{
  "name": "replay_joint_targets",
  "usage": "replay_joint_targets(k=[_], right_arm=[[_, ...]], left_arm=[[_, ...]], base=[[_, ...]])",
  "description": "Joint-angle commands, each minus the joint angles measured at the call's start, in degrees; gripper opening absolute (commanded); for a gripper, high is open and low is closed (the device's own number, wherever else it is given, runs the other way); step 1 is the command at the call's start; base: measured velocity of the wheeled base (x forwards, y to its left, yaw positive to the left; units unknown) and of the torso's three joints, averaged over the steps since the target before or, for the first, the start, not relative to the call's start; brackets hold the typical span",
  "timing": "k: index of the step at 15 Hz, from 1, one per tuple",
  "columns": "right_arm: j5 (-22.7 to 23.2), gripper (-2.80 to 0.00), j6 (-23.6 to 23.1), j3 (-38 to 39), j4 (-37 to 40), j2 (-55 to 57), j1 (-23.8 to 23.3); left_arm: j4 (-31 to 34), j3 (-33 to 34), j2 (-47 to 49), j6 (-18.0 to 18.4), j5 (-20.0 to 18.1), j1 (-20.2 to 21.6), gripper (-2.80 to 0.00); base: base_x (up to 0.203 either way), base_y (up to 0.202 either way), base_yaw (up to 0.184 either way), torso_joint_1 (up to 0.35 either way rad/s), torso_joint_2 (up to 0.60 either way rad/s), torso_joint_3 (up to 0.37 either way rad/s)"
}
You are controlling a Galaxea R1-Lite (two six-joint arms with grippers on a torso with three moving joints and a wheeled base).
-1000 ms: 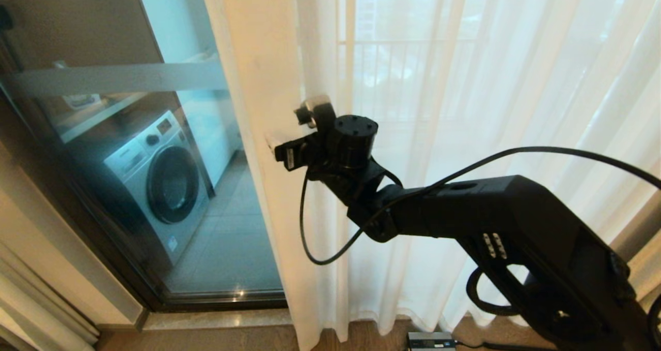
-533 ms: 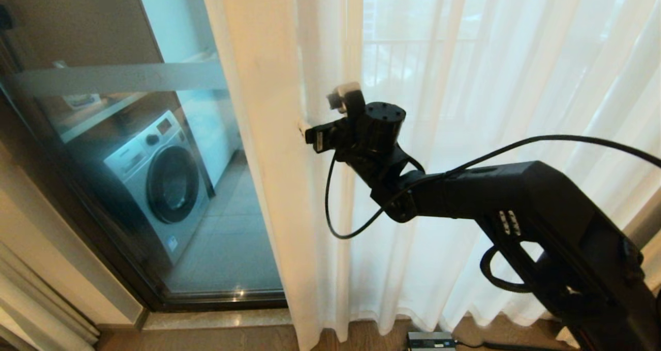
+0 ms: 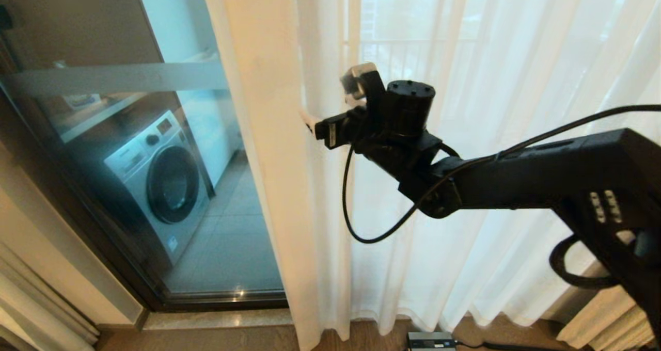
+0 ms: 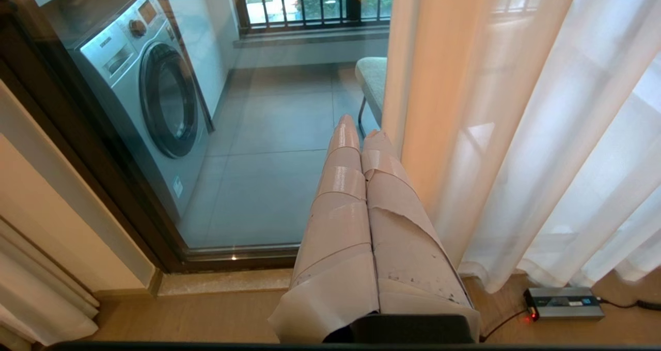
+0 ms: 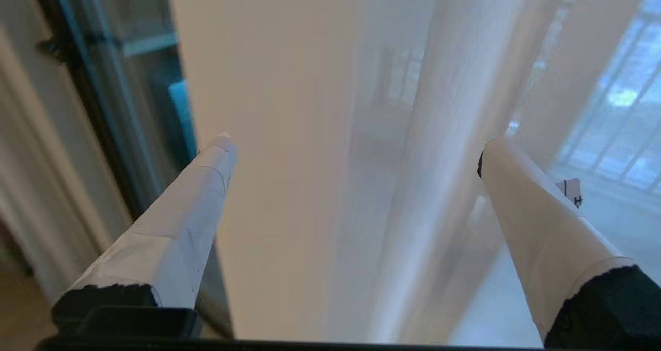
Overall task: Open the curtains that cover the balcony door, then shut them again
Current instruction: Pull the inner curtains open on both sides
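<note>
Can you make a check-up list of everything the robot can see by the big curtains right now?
Surface: wooden floor with a pale stone sill along the door.
Job's things: curtains partly drawn, cream edge beside bare glass; balcony door uncovered on the left, frosted band across it.
Clutter: grey power box on the floor with a red light.
Grippers: right gripper open, fingers either side of the curtain edge, not clamped; left gripper shut, parked low, holding nothing.
Cables: black cable looping under the right arm; a lead runs from the power box.
Surroundings: washing machine and a stool behind the glass.
</note>
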Motion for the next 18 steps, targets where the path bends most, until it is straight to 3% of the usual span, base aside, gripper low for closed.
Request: replay_joint_targets(k=[1, 4, 12, 18], right_arm=[[1.5, 0.00, 0.0, 7.5, -0.4, -7.3, -0.2], [2.2, 0.00, -0.2, 6.4, -0.6, -6.9, -2.1], [1.7, 0.00, -3.9, -16.1, -1.1, 11.2, -4.6], [1.7, 0.00, -6.1, -16.7, -3.6, 14.7, -4.6]], left_arm=[[0.0, 0.0, 0.0, 0.0, 0.0, 0.0, -2.80], [0.0, 0.0, 0.0, 0.0, 0.0, 0.0, -2.80], [0.0, 0.0, 0.0, 0.0, 0.0, 0.0, -2.80], [0.0, 0.0, 0.0, 0.0, 0.0, 0.0, -2.80]], base=[[0.000, 0.000, 0.000, 0.000, 0.00, 0.000], [0.000, 0.000, 0.000, 0.000, 0.00, 0.000], [0.000, 0.000, 0.000, 0.000, 0.00, 0.000], [0.000, 0.000, 0.000, 0.000, 0.00, 0.000]])
